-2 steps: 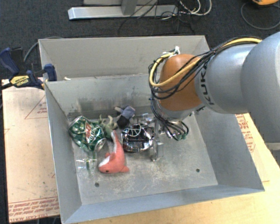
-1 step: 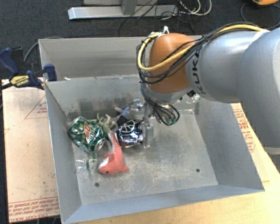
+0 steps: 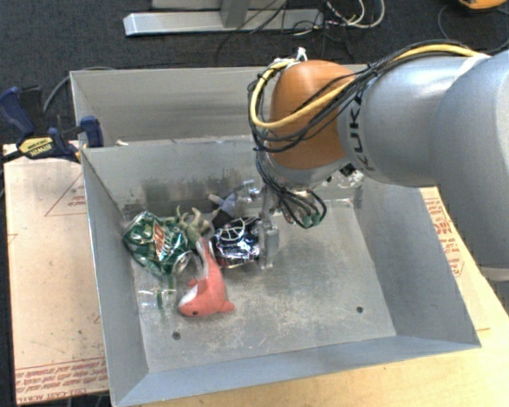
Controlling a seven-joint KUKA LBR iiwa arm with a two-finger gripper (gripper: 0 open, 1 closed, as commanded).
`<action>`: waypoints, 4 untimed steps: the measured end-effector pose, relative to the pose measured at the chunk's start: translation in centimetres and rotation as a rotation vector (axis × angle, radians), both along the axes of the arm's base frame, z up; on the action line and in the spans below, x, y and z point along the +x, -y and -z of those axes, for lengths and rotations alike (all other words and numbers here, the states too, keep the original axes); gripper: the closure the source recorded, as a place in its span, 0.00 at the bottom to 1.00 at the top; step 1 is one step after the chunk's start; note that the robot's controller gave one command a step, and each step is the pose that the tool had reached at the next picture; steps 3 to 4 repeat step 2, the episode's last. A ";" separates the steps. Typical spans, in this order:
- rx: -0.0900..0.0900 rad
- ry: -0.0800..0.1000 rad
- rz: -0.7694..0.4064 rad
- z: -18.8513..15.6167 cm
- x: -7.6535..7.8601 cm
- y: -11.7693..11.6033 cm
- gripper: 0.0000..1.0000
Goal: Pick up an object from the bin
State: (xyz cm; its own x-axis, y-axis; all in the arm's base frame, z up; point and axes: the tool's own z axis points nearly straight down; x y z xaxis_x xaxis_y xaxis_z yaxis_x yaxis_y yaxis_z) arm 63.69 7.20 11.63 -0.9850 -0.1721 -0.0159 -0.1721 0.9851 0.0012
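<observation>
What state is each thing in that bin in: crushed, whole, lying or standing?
Green can: crushed, lying at left.
Dark can: crushed, lying beside the gripper.
Pink thing: lying loose, below the cans.
Gripper: low in the bin, at the dark can's right.

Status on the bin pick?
Gripper low at the dark crushed can, mid-bin, by its right edge. No hold visible. Green crushed can and pink toy close on the can's left.
</observation>
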 end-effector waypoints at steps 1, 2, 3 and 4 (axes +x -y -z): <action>0.001 0.009 -0.127 3.9 -0.6 -0.3 1.00; -0.001 0.011 -0.081 3.8 0.1 -0.9 1.00; -0.001 0.011 -0.081 3.8 0.1 -0.9 1.00; -0.001 0.011 -0.081 3.8 0.1 -0.9 1.00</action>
